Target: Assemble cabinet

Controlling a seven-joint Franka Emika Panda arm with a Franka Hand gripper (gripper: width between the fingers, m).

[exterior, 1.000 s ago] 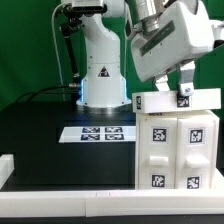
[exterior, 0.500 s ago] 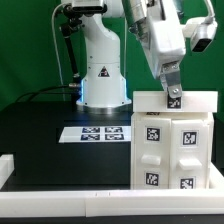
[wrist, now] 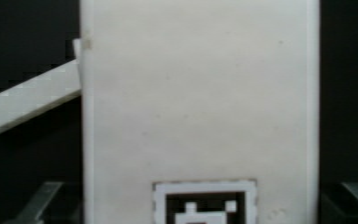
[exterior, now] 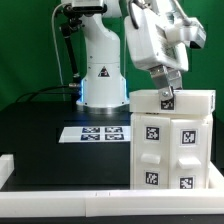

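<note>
You have the black table (exterior: 40, 125) filling the lower part of the exterior view, with a white rail (exterior: 60, 189) along its near edge. On the exterior view's right stands the cabinet (exterior: 172, 140), upright on the table, its panelled fronts toward the camera and four black-and-white tags on them. A white top panel (exterior: 175, 100) lies across its upper edge.

Behind it, the arm's white base (exterior: 102, 65) rises near the middle of the view. The marker board (exterior: 96, 132) lies flat on the table just beside the cabinet, on the exterior view's left of it.

Your gripper (exterior: 166, 97) hangs tilted over the cabinet's top, its dark fingers down at the top panel's near edge. In the wrist view a broad white panel (wrist: 197, 100) carrying a tag (wrist: 208, 207) fills the space between the two fingers (wrist: 44, 205), which sit spread wide at either side of it. You cannot tell from either view whether the pads press on the panel or only straddle it.
</note>
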